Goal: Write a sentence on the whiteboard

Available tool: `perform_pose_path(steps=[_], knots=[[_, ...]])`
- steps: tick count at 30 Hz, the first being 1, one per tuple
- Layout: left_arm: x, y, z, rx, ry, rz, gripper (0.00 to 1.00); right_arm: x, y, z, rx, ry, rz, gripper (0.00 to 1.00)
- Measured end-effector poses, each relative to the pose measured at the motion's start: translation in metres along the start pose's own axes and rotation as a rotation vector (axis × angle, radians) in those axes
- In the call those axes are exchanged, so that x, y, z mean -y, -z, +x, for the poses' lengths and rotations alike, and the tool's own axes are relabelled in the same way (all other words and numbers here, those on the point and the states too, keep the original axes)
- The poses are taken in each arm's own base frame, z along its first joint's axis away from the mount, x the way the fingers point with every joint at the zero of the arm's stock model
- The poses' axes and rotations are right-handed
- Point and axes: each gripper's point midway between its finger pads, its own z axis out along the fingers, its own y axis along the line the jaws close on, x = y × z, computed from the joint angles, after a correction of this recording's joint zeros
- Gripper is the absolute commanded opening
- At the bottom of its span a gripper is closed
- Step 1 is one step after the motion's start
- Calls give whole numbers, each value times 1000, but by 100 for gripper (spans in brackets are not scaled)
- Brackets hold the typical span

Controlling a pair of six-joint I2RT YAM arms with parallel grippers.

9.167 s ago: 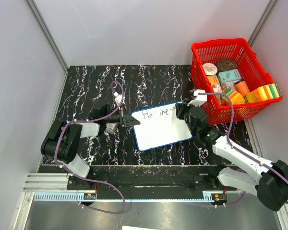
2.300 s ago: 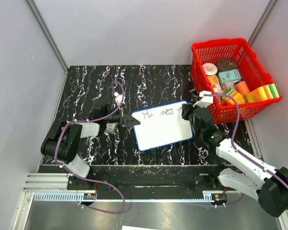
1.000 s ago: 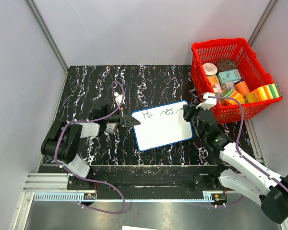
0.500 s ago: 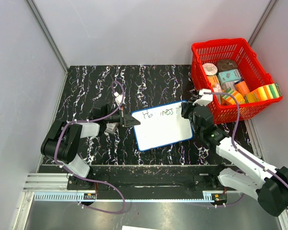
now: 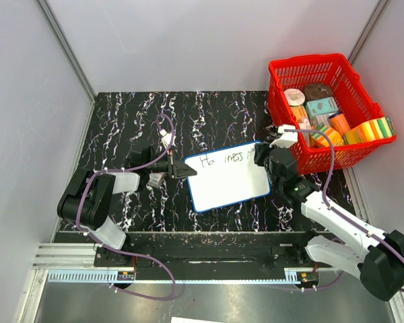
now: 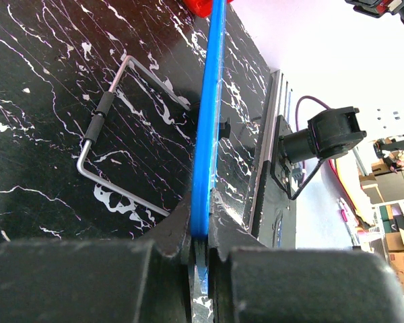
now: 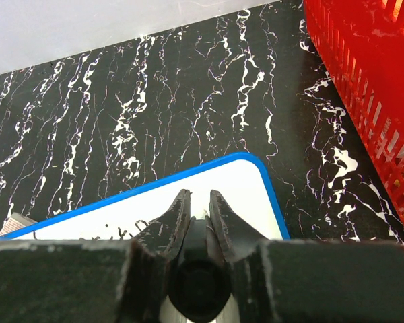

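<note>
right gripper (image 7: 200, 202): fingers drawn tight on a dark round barrel, which i take for the marker (image 7: 198, 279); its tip is hidden below the fingers, so i cannot tell if it touches the surface. the gripper hangs over the far right corner of the whiteboard (image 7: 246, 192), at the end of the upper line of the sentence (image 5: 222, 159)

left gripper (image 6: 200, 232): clamped on the thin blue rim at the board's left edge, the rim seen edge-on between the fingers

the board is raised at a slant and slightly skewed over the black marbled table (image 5: 135, 114), between the two arms. red basket (image 5: 277, 67) near its far right corner. a bent wire handle (image 6: 104, 114) lies on the table beside the rim

handling, my judgement: the board looks thin, stiff and light, with a slick face, so it would skate under pen pressure unless pinned. best hold is the rim at a short edge, clear of the writing area, as the left has it; a grip on the face would smear ink. the marker is light and rigid with a smooth barrel, liable to twist or slide up in the fingers if pressed hard, so hold low and press lightly

the writing is thin and small, only part of a line; fresh strokes smudge easily, so nothing should drag across them
</note>
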Motion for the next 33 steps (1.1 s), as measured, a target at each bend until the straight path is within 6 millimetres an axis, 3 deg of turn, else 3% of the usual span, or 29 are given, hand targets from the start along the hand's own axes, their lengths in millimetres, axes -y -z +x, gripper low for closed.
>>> perform_pose_path(steps=[9, 18, 33], knots=[[0, 0, 0, 0, -1, 0, 0, -1, 1, -3, 9, -6, -4, 0], [1, 0, 0, 0, -3, 1, 0, -2, 22, -34, 96, -56, -42, 0], [1, 0, 0, 0, -4, 1, 0, 8, 13, -11, 34, -12, 8, 0]])
